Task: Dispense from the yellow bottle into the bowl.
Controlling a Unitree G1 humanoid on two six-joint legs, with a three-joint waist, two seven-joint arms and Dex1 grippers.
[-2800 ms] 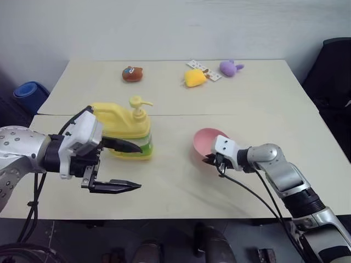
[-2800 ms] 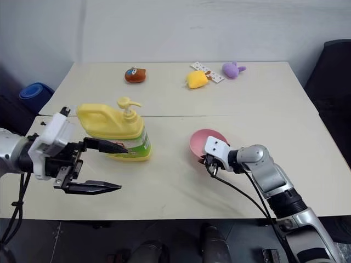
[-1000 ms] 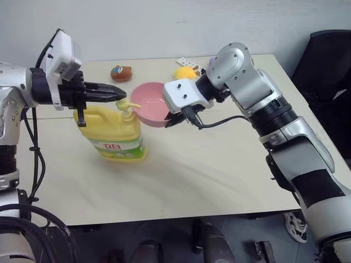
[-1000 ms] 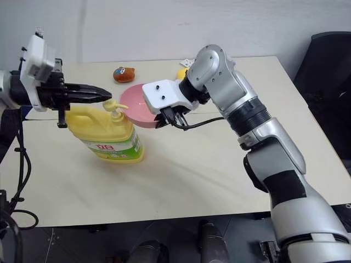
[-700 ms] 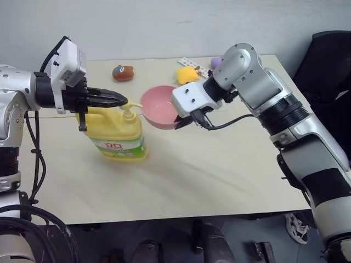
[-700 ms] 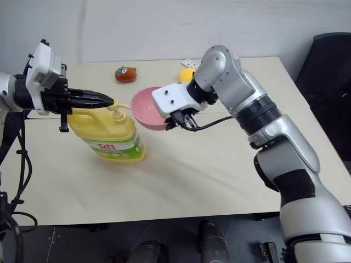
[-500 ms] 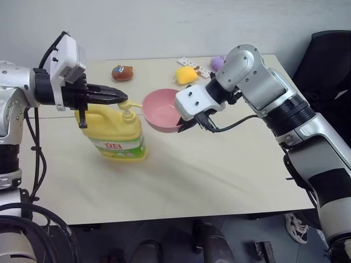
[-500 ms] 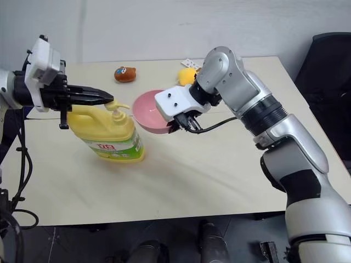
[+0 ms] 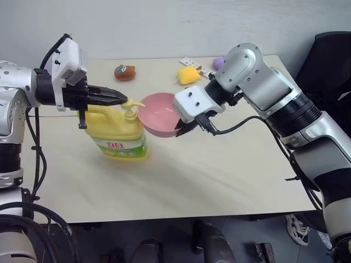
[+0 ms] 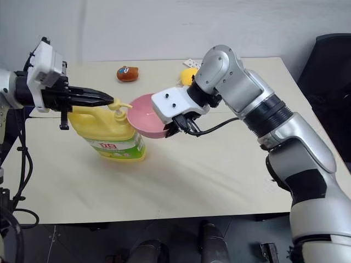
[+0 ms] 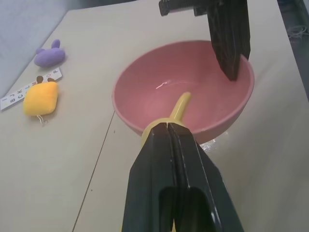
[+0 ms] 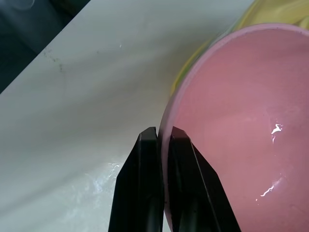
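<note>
The yellow bottle (image 9: 116,130) stands upright on the left half of the table, its green-and-white label facing me. My left gripper (image 9: 125,100) is shut, reaching in level from the left with its tips resting over the pump head (image 11: 153,129). The pump's spout (image 11: 179,105) reaches out over the bowl. The pink bowl (image 9: 158,114) hangs just right of the bottle, with its near rim under the spout. My right gripper (image 12: 161,133) is shut on the bowl's rim, one finger inside and one outside. The bowl (image 11: 193,82) looks bare apart from glints.
At the back of the table (image 9: 219,175) lie a brown plush toy (image 9: 125,72), a small yellow plush toy (image 9: 188,75), a purple plush toy (image 9: 218,62) and a white printed strip (image 9: 192,62). A black chair (image 9: 329,60) stands past the table's right edge.
The bowl in my right gripper has barely moved lately, held up against the bottle under the spout. My left gripper has stayed at the pump head.
</note>
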